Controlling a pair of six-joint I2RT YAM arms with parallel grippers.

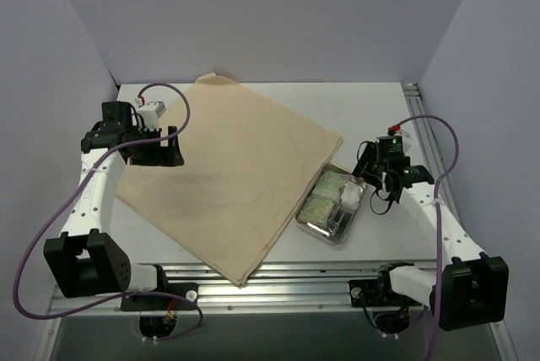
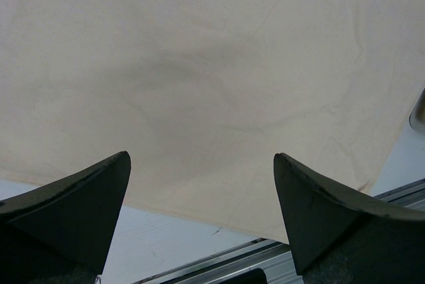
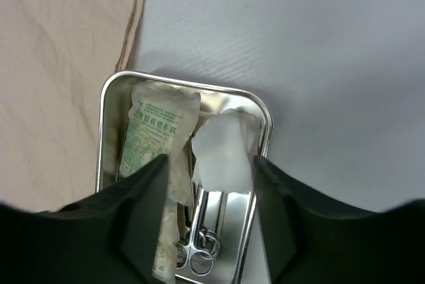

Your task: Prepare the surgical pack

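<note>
Surgical pack (image 1: pixel 245 167) is not yet bundled: its tan cloth sheet (image 2: pixel 199 65) lies spread flat on the table (image 1: pixel 380 108), directly beneath the left claw (image 2: pixel 200 158) and off to the left of the right claw (image 3: pixel 209 162). The steel tray (image 3: pixel 105 108) sits right under the right claw, at the sheet's edge; whether it touches or slightly overlaps the cloth I cannot tell. Inside the tray, a white gauze pad (image 3: pixel 222 151) shows straight below the gap between the right claw's fingers, a green packet (image 3: pixel 156 131) lies under its left finger, and the ring handles of the forceps (image 3: pixel 202 247) lie nearer its wrist. The right claw's fingers stand parted with nothing pinched between them, and the left claw is released as wide as it goes, hovering above bare cloth. The step in hand looks like settling the contents and then bringing the tray onto the sheet. To do it well, the right claw should rise straight up so no finger snags the soft gauze, then take the tray by one long wall, gripping metal only. The tray should be kept level, since the forceps can slide and the gauze is light. It belongs near the middle of the sheet, to the right of the left claw, which should keep clear.
</note>
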